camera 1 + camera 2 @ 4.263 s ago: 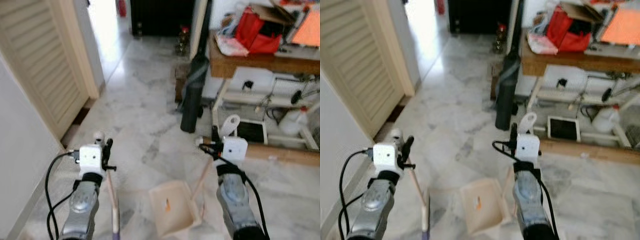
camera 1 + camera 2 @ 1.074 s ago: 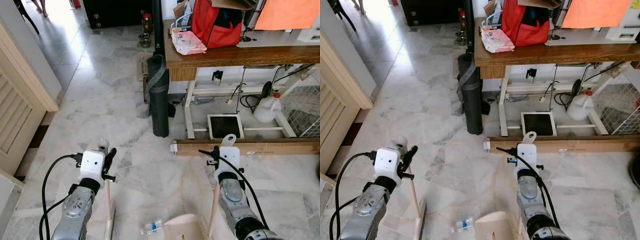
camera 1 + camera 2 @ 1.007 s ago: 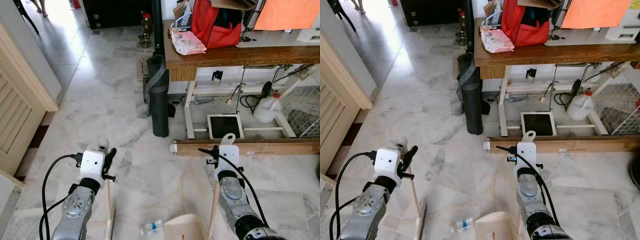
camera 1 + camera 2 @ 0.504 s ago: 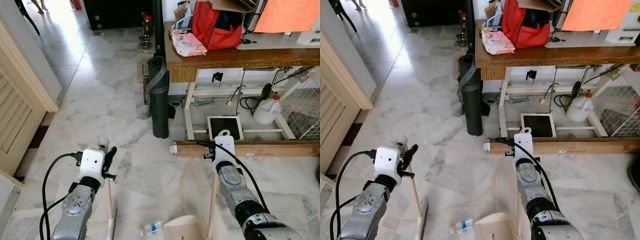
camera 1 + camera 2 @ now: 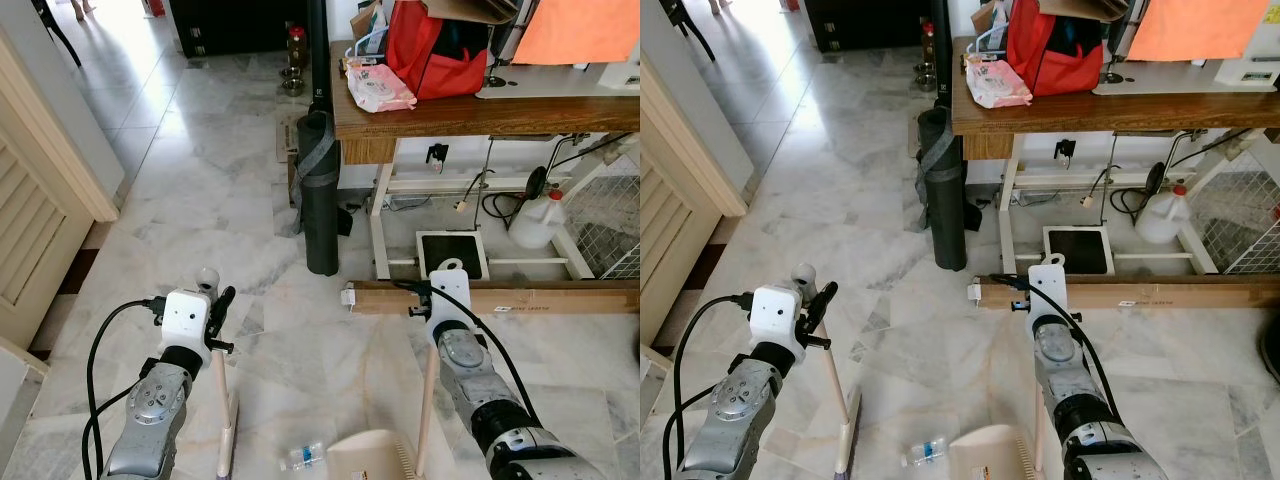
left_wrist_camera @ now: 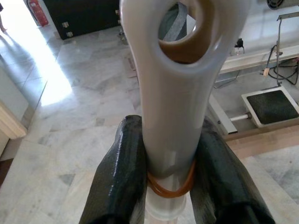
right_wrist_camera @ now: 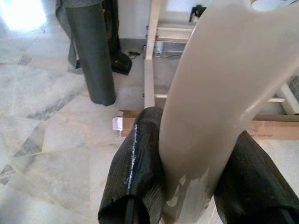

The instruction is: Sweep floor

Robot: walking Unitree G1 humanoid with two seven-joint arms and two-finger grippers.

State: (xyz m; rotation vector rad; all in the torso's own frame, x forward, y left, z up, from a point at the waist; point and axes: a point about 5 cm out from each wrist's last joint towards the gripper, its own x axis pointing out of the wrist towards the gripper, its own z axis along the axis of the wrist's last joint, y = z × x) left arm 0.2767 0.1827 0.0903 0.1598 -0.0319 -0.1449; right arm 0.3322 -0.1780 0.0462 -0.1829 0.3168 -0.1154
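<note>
My left gripper is shut on the pale broom handle, which runs down to the broom head on the marble floor. In the left wrist view both black fingers clamp that handle just below its hanging hole. My right gripper is shut on the upright beige dustpan handle; the dustpan rests on the floor at the view's bottom edge. The right wrist view shows the fingers pressed on the handle. A small clear plastic bottle lies between broom head and dustpan.
A wooden table with a red bag stands ahead on the right. A dark rolled mat leans at its corner. A long cardboard box lies on the floor before it. A louvred door is on the left.
The whole view has swung from the louvred door toward the table, so the camera moved. Both grippers keep their hold. The right gripper has moved well down and across with the dustpan handle.
</note>
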